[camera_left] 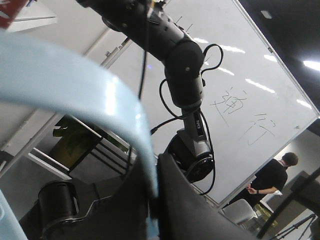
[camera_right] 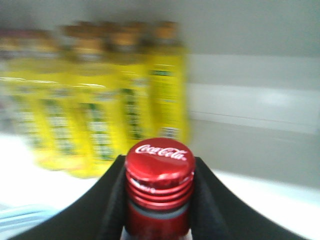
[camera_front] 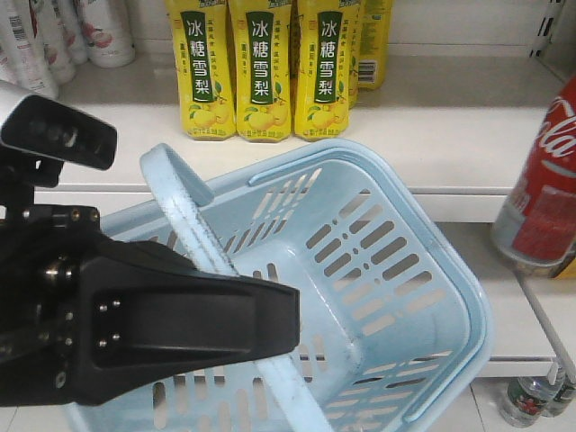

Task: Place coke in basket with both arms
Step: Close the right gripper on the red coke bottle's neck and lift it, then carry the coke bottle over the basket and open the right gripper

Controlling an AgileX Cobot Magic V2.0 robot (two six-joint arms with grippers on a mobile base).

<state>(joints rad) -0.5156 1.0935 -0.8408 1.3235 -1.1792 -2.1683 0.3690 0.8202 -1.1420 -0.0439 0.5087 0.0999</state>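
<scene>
The light blue basket (camera_front: 409, 297) hangs tilted in front of the shelves. My left gripper (camera_front: 270, 328) is shut on its flat swing handle (camera_front: 184, 202). In the left wrist view the handle (camera_left: 100, 95) runs down between the closed black fingers of the left gripper (camera_left: 154, 200). The coke (camera_front: 544, 180) is a red bottle at the right edge, just right of the basket's rim and held off the shelf. In the right wrist view my right gripper (camera_right: 160, 167) is shut on the neck of the coke, whose red cap (camera_right: 159, 162) sits between the two fingers. The right gripper itself is out of the front view.
Yellow pear-drink bottles (camera_front: 261, 72) stand in a row on the white shelf (camera_front: 432, 135) behind the basket, with white bottles (camera_front: 54, 36) at top left. Small bottles (camera_front: 531, 396) sit low at the right. A black arm (camera_left: 185, 65) and a whiteboard show in the left wrist view.
</scene>
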